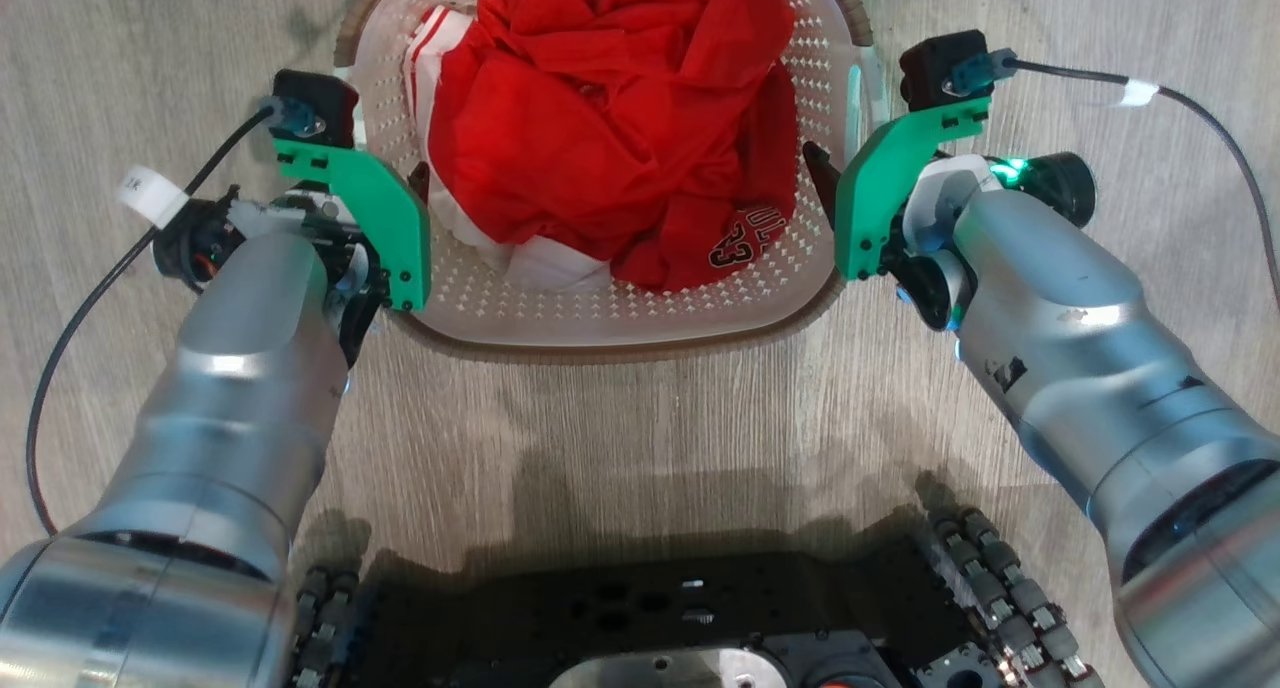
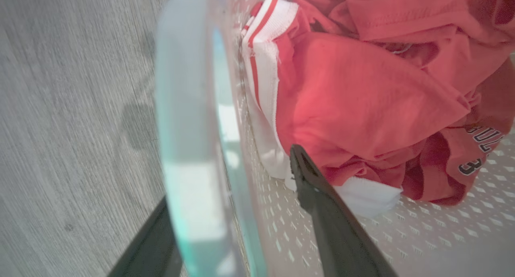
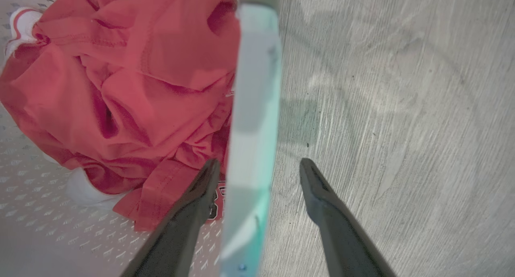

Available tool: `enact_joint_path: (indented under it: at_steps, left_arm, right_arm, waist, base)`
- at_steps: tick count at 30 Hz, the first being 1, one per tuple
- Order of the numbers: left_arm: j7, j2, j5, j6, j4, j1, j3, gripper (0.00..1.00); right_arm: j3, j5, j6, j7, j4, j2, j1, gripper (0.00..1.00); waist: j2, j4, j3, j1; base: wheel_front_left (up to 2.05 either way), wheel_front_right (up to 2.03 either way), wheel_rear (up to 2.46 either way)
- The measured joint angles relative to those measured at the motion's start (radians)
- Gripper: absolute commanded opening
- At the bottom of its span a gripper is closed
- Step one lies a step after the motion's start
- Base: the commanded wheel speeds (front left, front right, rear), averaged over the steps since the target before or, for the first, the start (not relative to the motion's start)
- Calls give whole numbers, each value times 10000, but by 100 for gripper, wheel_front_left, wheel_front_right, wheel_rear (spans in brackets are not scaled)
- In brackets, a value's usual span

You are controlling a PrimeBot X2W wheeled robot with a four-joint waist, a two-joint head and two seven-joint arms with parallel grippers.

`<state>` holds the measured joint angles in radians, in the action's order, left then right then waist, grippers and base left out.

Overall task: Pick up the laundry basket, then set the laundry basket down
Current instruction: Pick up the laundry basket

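- the laundry basket (image 1: 640, 308) sits on the grey wood-look floor (image 1: 640, 438), straight out in front of the robot's dark base (image 1: 650, 618) with a strip of bare floor between them
- inside it there's a crumpled pile of red clothes (image 1: 600, 118). Some white trim with red stripes shows on the robot's left side, and a printed "23" faces the near wall. The pile covers most of the bottom, leaving a band of bare perforated plastic along the near side
- the opening faces straight up and the brown rim looks level
- long axis: looks like it runs left-to-right across the robot's front, with a white handle at each end. The far edge is cut off at the top of the head view though, so I can't be sure
- left end effector (image 1: 405, 183) is at the basket's left end with its fingers apart. In the left wrist view one finger (image 2: 322, 212) is inside, next to the white trim. The other is outside over the floor, with the left handle (image 2: 189, 128) standing between them and a clear gap on the inner side
- right end effector (image 1: 840, 173) is the mirror of that at the right end, also spread. The right wrist view shows the right handle (image 3: 253, 87) between the fingers, and the outer finger (image 3: 322, 204) is well off it
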<state>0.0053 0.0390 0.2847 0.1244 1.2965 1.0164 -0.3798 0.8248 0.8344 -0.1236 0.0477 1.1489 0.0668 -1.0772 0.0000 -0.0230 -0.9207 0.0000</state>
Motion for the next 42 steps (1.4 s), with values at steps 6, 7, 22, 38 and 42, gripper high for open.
enact_joint_path:
  at_steps: [6, 7, 22, 38, 42]
  left_arm:
    - [42, -2, 90, 2, 4, 128, -121, 100]
    - [115, -4, 121, 2, 0, 132, -121, 100]
    - [215, -67, 487, 0, 13, 133, -330, 0]
    - [679, -123, 1076, 73, 2, 111, -775, 0]
    - [861, -127, 1331, 73, 10, 64, -1001, 0]
  right_arm:
    - [347, 337, 0, 38, 12, 2, -66, 100]
    - [418, 393, 0, 36, 15, 2, -67, 100]
    - [1168, 922, 0, -54, 295, 2, -315, 0]
    - [1603, 1436, 2, -138, 614, -2, -479, 0]
    - [1793, 1559, 2, -35, 679, -2, -471, 0]
  waist:
    - [2, 17, -118, 0]
    - [1, 21, -124, 0]
    - [1, 129, -239, 0]
    - [0, 129, -51, 0]
    - [0, 115, 178, 0]
  base:
    - [0, 0, 0]
    - [0, 0, 0]
    - [0, 0, 0]
    - [0, 0, 0]
    - [0, 0, 0]
